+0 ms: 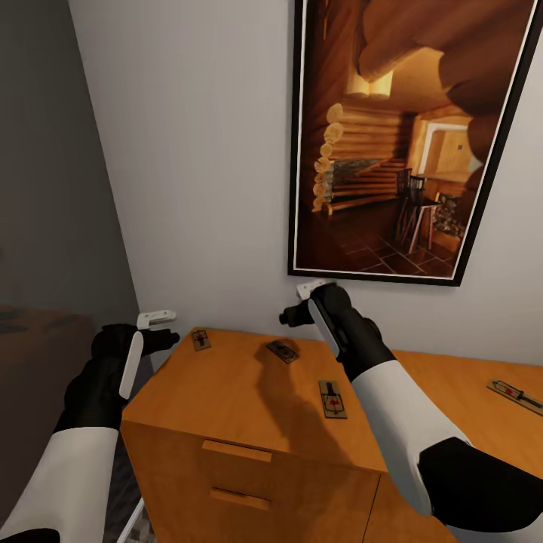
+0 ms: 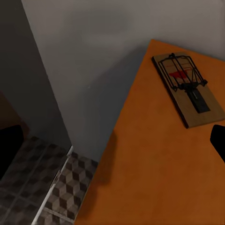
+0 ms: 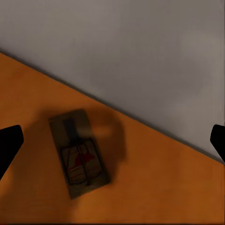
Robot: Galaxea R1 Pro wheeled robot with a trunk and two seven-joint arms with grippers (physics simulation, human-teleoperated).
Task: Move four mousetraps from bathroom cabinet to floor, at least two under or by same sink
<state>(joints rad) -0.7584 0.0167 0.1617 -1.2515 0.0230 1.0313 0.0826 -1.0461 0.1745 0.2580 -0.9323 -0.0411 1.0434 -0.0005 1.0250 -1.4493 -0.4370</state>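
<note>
Head view shows my right gripper raised above the back of the cabinet top, and four mousetraps on that top: one at the back left corner, one just below my right gripper, one toward the front edge, one far along to the right. My right jaws stand wide apart around nothing; in the right wrist view the shadowed trap lies between them. My left gripper hangs off the cabinet's left edge; whether its jaws are parted I cannot tell. To pick well, I judge I should descend straight, square to the trap's long sides, and pinch the wooden base. Both drawers look closed.
</note>
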